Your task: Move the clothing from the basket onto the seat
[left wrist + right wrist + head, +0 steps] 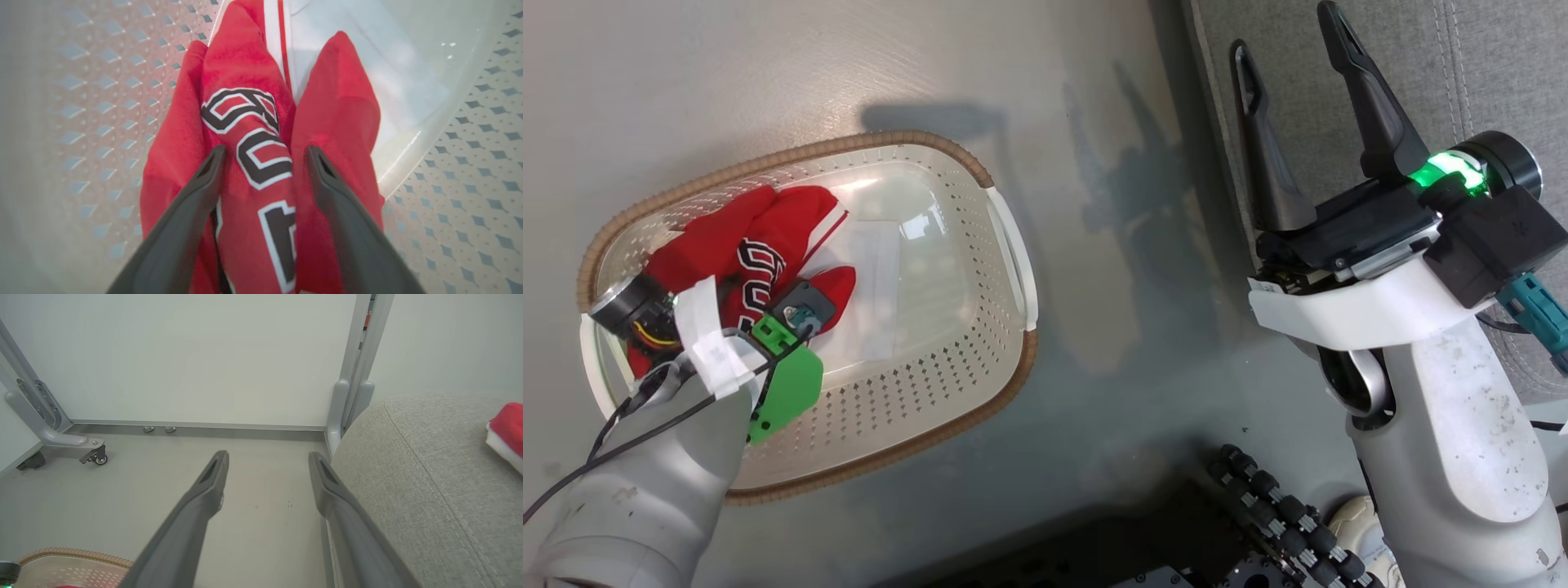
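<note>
Red jersey [760, 245] sits bunched at the robot's-left end of the basket [980, 384]. left gripper [265, 151] is down on it, jaws fully apart, straddling the lettered ridge, nothing clamped yet. Risks imo: it closes on just the top fold and the cloth slips out mid-lift. Or the tail drags over the rim and tips the light basket. Tips could also snag a perforation. right gripper [1286, 33] spread wide, empty, over floor by seat [1462, 65]. Red-white item [506, 424] lies on seat.
</note>
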You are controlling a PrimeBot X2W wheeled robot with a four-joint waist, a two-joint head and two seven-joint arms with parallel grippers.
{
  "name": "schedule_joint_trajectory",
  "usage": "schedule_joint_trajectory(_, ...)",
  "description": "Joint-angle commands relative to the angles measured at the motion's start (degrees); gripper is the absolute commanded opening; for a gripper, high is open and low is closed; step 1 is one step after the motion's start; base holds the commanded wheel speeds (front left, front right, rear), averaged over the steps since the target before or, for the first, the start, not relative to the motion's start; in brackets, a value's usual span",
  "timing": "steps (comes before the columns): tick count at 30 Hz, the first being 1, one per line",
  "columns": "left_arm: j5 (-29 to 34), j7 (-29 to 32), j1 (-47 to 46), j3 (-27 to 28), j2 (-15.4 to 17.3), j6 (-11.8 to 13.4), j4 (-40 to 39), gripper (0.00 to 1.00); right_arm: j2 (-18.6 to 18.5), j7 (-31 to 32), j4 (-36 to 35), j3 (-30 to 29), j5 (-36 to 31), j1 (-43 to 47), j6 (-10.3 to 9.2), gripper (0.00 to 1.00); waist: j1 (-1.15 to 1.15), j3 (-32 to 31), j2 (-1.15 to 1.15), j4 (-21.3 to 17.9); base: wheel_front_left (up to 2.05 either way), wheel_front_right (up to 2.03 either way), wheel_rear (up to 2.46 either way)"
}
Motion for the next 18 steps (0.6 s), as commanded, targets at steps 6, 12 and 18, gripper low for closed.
schedule_joint_trajectory(6,1.8,4.7,-2.9,-2.3,-0.1,1.3,0.3,1.0,-0.1,0.0,-0.4,-0.2,-0.1,-0.1,-0.06,1.0,-0.01,0.4,0.6,0.3,0.0,0.0,0.0)
schedule_joint_trajectory(12,2.3,10.7,-3.4,-3.7,-0.5,0.9,0.4,1.0,-0.1,0.0,-0.5,-0.2,-0.4,-0.1,-0.06,1.0,-0.01,1.1,0.6,0.1,0.0,0.0,0.0)
schedule_joint_trajectory(18,1.9,17.0,-3.2,-4.3,0.0,0.0,0.4,0.36,-0.1,0.0,-0.7,-0.2,-0.9,0.1,-0.06,1.0,-0.01,1.9,0.6,-0.5,0.0,0.0,0.0)
